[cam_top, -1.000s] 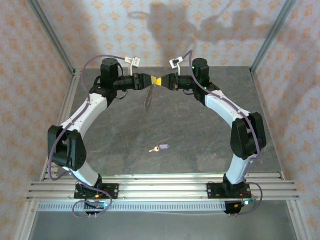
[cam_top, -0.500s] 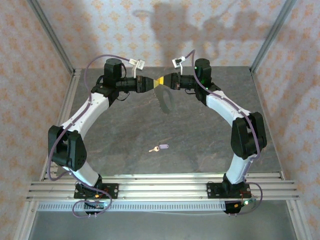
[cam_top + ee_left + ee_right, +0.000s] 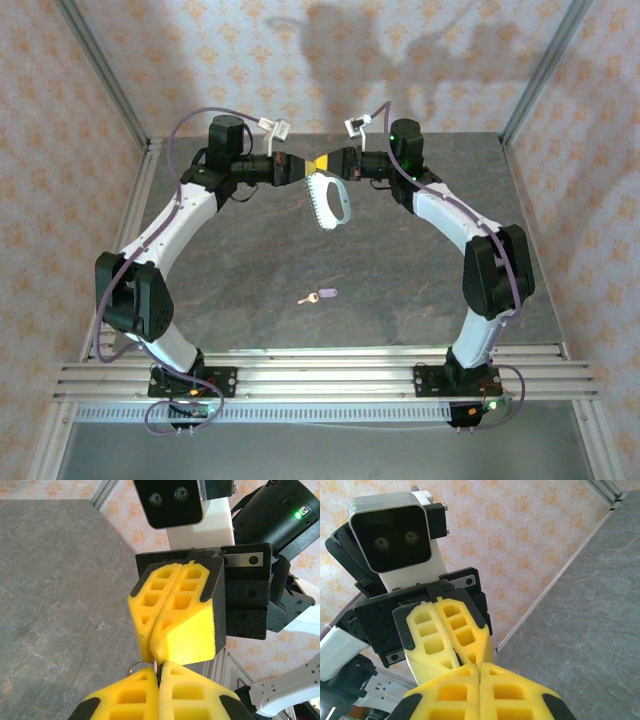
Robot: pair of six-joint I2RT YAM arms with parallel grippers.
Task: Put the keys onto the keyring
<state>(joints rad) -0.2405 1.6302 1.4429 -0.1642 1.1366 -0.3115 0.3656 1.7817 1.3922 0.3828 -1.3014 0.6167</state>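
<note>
My left hand (image 3: 159, 666) is clamped shut on the keyring (image 3: 331, 200); a thin loop of it shows at the seam. My right hand (image 3: 326, 162) meets it tip to tip with its jaws pressed together, though I cannot tell whether it also pinches the keyring. The keyring hangs free below the tips, high over the far bench (image 3: 420, 300), which I judge leaves it reachable for threading. The key (image 3: 322, 295) lies beside a purple tag mid-bench, well apart from both hands, with open room all round. The wall (image 3: 320, 70) stands close behind the tips, so moves should come toward me.
</note>
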